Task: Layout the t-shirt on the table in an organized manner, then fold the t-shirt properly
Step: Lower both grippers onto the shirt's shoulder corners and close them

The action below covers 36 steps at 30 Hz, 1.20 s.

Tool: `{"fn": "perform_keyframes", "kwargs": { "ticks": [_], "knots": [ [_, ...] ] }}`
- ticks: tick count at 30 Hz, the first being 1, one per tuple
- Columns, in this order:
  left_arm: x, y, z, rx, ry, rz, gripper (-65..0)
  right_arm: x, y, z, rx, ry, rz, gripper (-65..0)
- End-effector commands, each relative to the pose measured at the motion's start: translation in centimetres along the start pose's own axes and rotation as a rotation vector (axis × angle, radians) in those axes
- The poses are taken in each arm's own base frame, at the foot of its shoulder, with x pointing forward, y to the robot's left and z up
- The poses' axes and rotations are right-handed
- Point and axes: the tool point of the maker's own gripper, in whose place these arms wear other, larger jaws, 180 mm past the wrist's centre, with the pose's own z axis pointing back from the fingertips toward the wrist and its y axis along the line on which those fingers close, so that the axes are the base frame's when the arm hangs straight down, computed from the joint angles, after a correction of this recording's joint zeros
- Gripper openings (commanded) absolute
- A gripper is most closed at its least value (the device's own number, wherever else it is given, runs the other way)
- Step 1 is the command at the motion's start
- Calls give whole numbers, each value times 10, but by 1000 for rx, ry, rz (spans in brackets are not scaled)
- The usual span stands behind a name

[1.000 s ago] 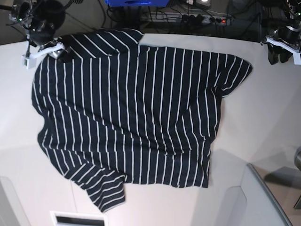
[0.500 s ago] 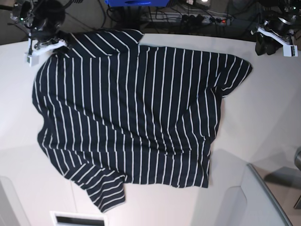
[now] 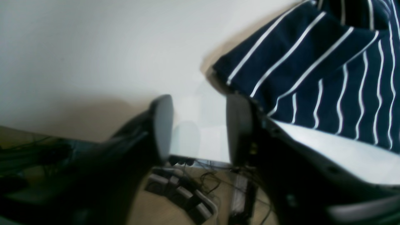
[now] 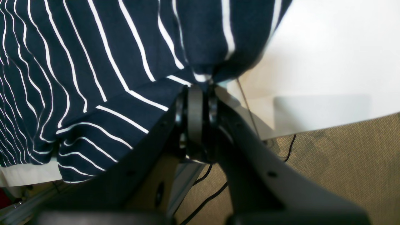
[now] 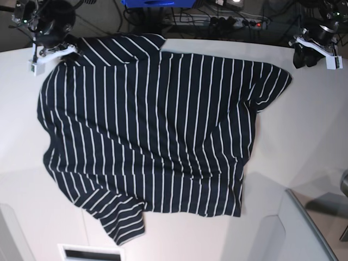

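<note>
The dark navy t-shirt (image 5: 157, 130) with thin white stripes lies spread over most of the white table (image 5: 304, 136), one sleeve near the front (image 5: 122, 225). My right gripper (image 5: 66, 51) is at the far left corner, shut on the shirt's edge. In the right wrist view the pinched fabric (image 4: 200, 75) bunches right at the closed right gripper (image 4: 200, 90). My left gripper (image 5: 304, 57) hovers at the table's far right edge, open, a little beyond the shirt's far right corner (image 5: 280, 76). Between its fingers (image 3: 162, 125) only bare table and the floor past its edge show; the left gripper (image 3: 200, 125) stands just left of the t-shirt (image 3: 312, 78).
Behind the table's far edge lie a power strip (image 5: 239, 22), cables and a blue box (image 5: 157, 2). A grey raised panel (image 5: 304, 228) sits at the near right, a white slotted piece (image 5: 89, 253) at the near edge. Carpeted floor (image 4: 343, 156) shows below the table's edge.
My right gripper has shut on the shirt's far left corner. My left gripper has moved left along the far edge, closer to the shirt.
</note>
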Motion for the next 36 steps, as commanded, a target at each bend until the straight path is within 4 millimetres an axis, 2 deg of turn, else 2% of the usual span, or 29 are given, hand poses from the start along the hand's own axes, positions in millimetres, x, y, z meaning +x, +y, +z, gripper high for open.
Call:
{"fn": "perform_keyframes", "kwargs": {
  "ticks": [1, 3, 4, 7, 9, 15, 24, 26, 29, 36],
  "knots": [
    [16, 2, 3, -10, -55, 17, -319, 7, 0, 3, 3, -24, 12, -648],
    [18, -2, 4, -42, -52, 81, -258, 7, -1, 3, 2, -22, 13, -648],
    [22, -4, 5, -69, -53, 88, -252, 7, -1, 3, 2, -22, 13, -648],
    [23, -1, 3, -88, -50, 126, -298, 7, 0, 3, 3, -22, 14, -648],
    [28, 0, -6, -90, -66, 147, -316, 7, 1, 2, 5, -20, 16, -648],
    [23, 4, -27, -84, -65, 233, -319, 6, 0, 3, 3, -20, 15, -648],
    [41, -8, -44, -118, -103, 243, -321, 6, 1, 2, 7, -17, 17, -648],
    [38, -24, -52, -159, -76, 223, -321, 6, 1, 2, 7, -17, 17, -648],
    [35, -37, -58, -191, -58, 209, -323, 6, 1, 2, 7, -17, 17, -648],
    [16, -31, -68, -176, -15, 271, -326, 5, 0, 3, 5, -17, 16, -648]
  ]
}}
